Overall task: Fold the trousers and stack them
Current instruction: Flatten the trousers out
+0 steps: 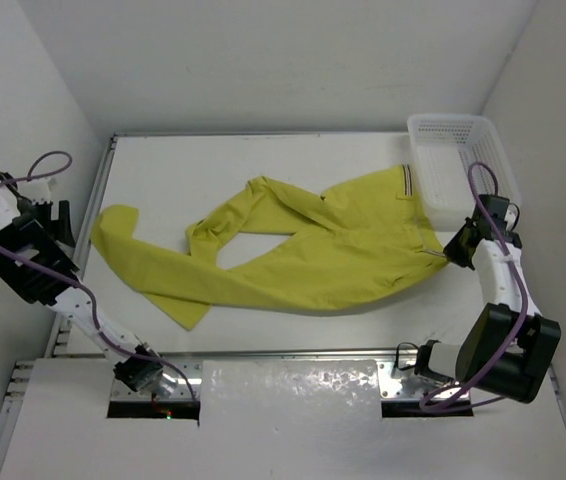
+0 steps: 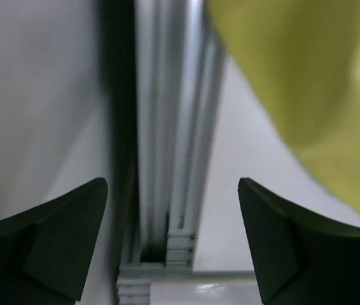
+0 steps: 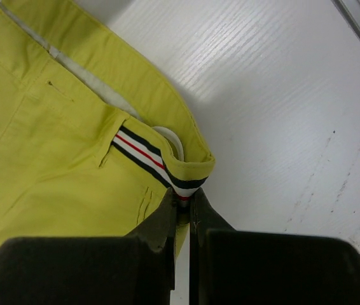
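One pinch by the right tool [image 3: 183, 206] on the waistband [image 3: 145, 155] holds the trousers [image 1: 303, 250], spread across the bench [image 1: 263, 165] from its right edge; the left tool [image 2: 172, 210] gapes empty, so tugging may slip it.

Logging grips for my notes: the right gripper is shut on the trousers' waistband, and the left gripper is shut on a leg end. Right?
Not quite. The left gripper is open and holds nothing, as the left wrist view shows; the right gripper is shut on the waistband of the trousers.
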